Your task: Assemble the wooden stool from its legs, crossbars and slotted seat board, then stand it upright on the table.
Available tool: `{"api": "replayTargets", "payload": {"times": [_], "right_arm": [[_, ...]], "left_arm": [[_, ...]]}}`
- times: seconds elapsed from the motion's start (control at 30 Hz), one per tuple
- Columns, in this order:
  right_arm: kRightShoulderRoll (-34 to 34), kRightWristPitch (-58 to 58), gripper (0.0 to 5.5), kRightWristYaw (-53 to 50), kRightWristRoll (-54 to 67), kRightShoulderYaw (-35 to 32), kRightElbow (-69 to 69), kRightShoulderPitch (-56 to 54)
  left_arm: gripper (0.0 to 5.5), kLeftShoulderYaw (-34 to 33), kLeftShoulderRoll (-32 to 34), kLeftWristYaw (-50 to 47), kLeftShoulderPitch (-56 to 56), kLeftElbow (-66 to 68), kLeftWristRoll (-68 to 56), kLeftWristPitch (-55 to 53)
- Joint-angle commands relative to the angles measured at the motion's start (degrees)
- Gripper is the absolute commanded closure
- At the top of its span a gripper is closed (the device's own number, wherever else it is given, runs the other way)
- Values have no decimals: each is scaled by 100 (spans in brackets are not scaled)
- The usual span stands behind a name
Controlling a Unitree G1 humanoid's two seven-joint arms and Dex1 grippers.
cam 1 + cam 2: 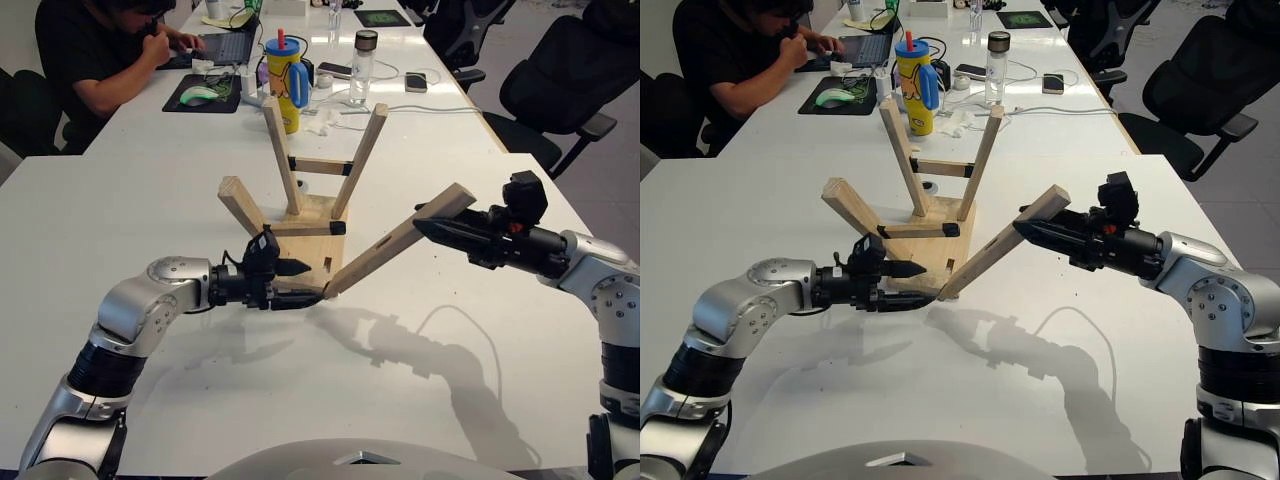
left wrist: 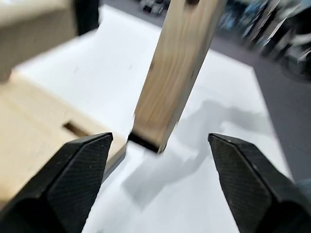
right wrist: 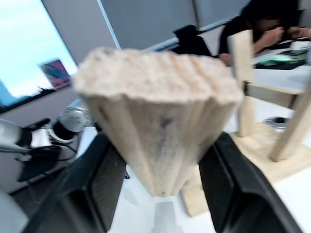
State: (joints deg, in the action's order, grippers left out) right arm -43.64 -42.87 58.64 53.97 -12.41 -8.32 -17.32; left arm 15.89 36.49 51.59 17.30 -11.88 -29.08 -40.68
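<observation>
Pale wooden stool (image 1: 312,238) is lying seat-down toward far edge of white table (image 1: 120,230) | right gripper (image 1: 432,222) is clamping fourth square leg (image 1: 390,250), angling it at seat corner | left gripper (image 1: 312,282) is gaping around its foot, likely guiding.

The seat board (image 1: 318,262) lies flat in the middle of the table (image 1: 120,200); two legs (image 1: 283,155) rise from its far side, a crossbar (image 1: 320,166) between them; a third leg (image 1: 240,205) juts tilted off its left. The loose leg (image 1: 400,240) slants from the right gripper (image 1: 425,222) — clamped on its upper end, at the right — down to the board's near right corner; its lower end sits between the spread fingers of the left gripper (image 1: 300,283), just left of it.
</observation>
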Motion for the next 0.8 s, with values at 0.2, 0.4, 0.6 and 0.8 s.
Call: {"api": "replayTargets", "payload": {"times": [0.2, 0.4, 0.6, 0.8], "right_arm": [[216, 689, 342, 282, -987, 644, 489, -686], [422, 1056, 342, 525, -1480, 963, 1001, -1035], [491, 1354, 343, 917, -1939, 1295, 1526, -1370], [352, 1681, 343, 1387, -2604, 1863, 1804, -1777]], "left_arm": [[186, 851, -328, -318, 79, 862, 1571, 914], [186, 1014, -339, -199, 30, 944, 1885, 898], [186, 1067, -356, -99, 4, 1049, 2016, 911], [186, 1054, -421, -89, -14, 1060, 2089, 920]]}}
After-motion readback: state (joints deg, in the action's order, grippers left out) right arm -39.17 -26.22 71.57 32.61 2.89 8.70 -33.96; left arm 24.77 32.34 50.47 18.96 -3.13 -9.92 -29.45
